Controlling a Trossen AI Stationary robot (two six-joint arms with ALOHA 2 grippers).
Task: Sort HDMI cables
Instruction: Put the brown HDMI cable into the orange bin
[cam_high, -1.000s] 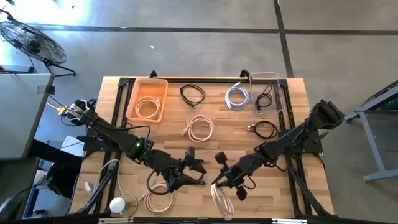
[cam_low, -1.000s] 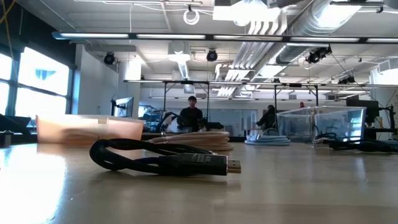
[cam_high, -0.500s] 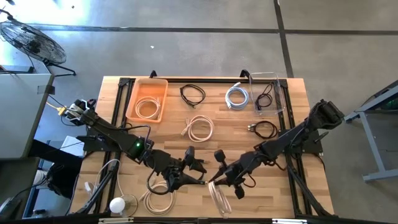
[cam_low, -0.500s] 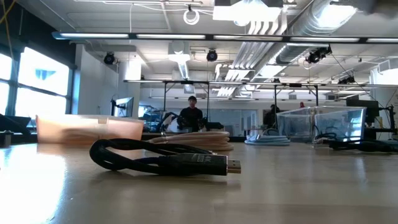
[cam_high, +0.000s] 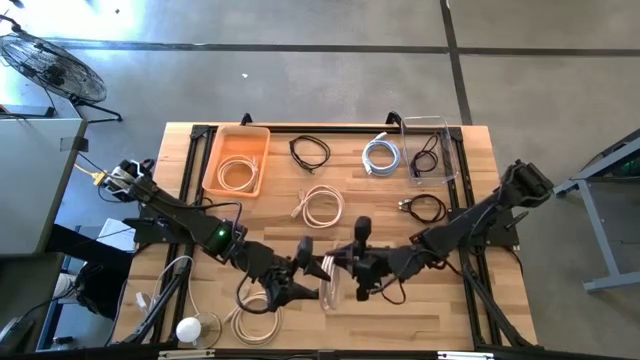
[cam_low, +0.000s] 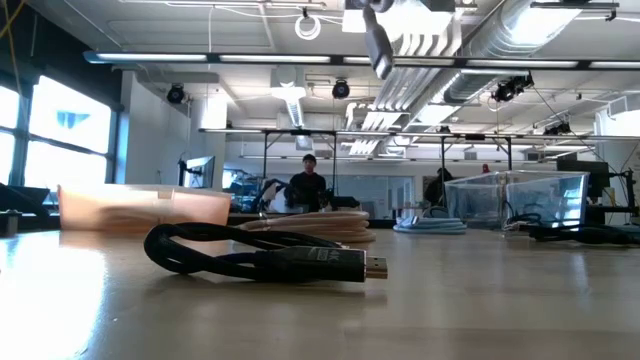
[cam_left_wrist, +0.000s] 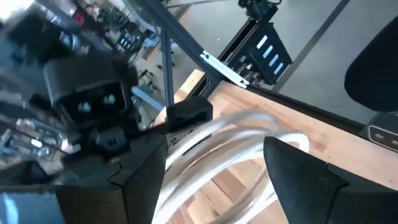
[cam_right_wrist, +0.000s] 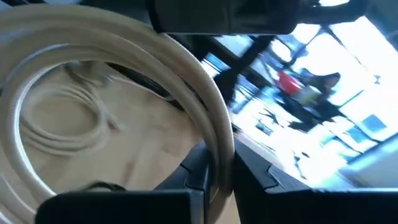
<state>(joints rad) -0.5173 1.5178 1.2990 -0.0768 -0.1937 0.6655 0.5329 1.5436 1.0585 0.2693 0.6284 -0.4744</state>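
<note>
A cream-beige coiled cable (cam_high: 329, 281) is lifted off the table between my two grippers, near the table's near edge. My right gripper (cam_high: 343, 270) is shut on it, as the right wrist view (cam_right_wrist: 217, 177) shows. My left gripper (cam_high: 316, 272) faces it from the table's left. It is open, with the coil's loops (cam_left_wrist: 211, 146) passing between its two fingers (cam_left_wrist: 217, 186). I cannot tell whether those fingers touch the coil. In the low view only a piece of an arm (cam_low: 378, 40) shows at the top. My right gripper pinches the cream-beige coil's bundled loops (cam_right_wrist: 217, 140) between its two fingers, lying across the strands. It comes roughly level from the table's right. The coil is lifted clear and stands on edge, its ring reaching out past the fingers toward my left gripper.
An orange tray (cam_high: 214, 160) holds a cream coil. A clear box (cam_high: 447, 150) holds a black one. Loose on the table lie black coils (cam_high: 310, 152) (cam_high: 425, 208) (cam_high: 258, 295), a light blue coil (cam_high: 381, 155) and cream coils (cam_high: 322, 206) (cam_high: 255, 325). A black cable (cam_low: 260, 255) lies close in the low view.
My right gripper has moved from the near edge toward the table's left and far side, up to my left gripper, and has turned. The cream-beige coil it holds was already off the table, has been raised further, and now stands lifted between the two grippers.
</note>
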